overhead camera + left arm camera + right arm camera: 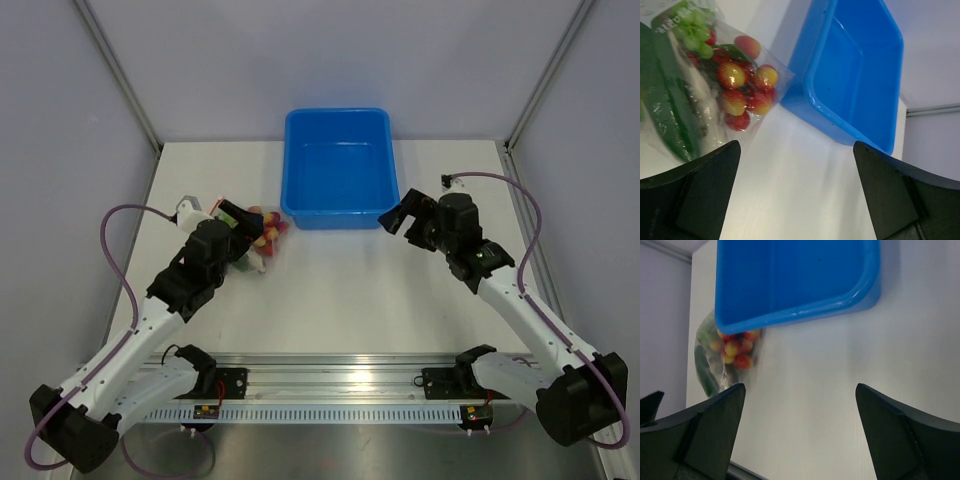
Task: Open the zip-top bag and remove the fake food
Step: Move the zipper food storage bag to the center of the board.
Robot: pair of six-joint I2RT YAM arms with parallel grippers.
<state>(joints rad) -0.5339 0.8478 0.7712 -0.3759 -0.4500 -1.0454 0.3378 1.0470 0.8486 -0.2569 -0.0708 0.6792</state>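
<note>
The zip-top bag lies on the white table just left of the blue tub, with the fake food inside it. Through the clear plastic I see a cluster of red and yellow balls, green grapes and a long green vegetable. My left gripper is at the bag's left side, open; in its wrist view the left gripper holds only bare table between its fingers. My right gripper hovers open by the tub's front right corner, apart from the bag. The bag's mouth does not show.
The blue tub stands at the back middle of the table, its inside bare. Its near wall fills the top of the right wrist view. Grey walls close the table on the left, right and back.
</note>
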